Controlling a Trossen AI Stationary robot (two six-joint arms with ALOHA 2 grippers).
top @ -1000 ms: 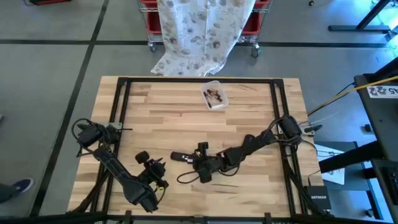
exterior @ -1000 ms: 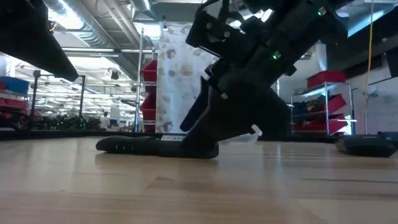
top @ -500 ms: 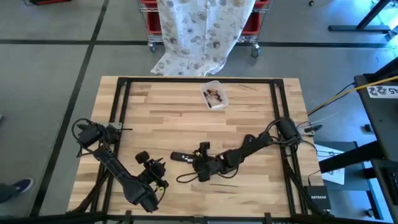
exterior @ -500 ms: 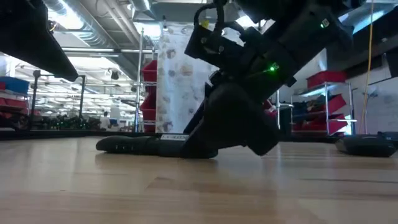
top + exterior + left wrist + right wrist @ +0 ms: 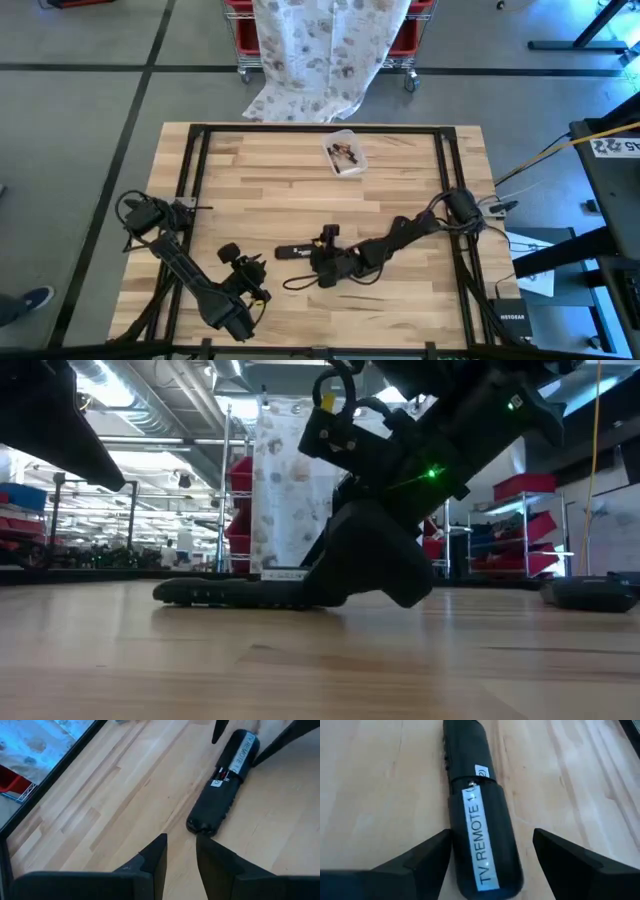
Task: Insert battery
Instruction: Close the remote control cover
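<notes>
A black remote (image 5: pixel 293 253) labelled TV REMOTE lies flat on the wooden table, left of centre. My right gripper (image 5: pixel 492 835) is open, low over the table, with one finger on each side of the remote's right end (image 5: pixel 485 865). In the low view the right gripper (image 5: pixel 370 560) covers that end. My left gripper (image 5: pixel 181 847) is narrowly open and holds nothing. It waits near the table's near edge (image 5: pixel 258 272), pointing at the remote's other end (image 5: pixel 210 817). I cannot make out a battery. My right gripper straddles the remote's labelled end, coming in slanting down from the table's right, with its fingers along the remote. One finger (image 5: pixel 427 855) stands right at the remote's side and the other (image 5: pixel 565 857) stands clear. I cannot tell whether the near one touches. The remote lies flat on the table.
A clear tub (image 5: pixel 343 155) with small dark things stands near the far edge. A black cable (image 5: pixel 298 285) loops on the table by the right gripper. Black frame rails (image 5: pixel 195 180) run along the table's sides. A patterned cloth (image 5: pixel 320 50) hangs beyond the far edge.
My right gripper has dipped lower and edged toward the table's left, along the remote, so that its fingers now stand round the remote's right end. The remote stays on the table.
</notes>
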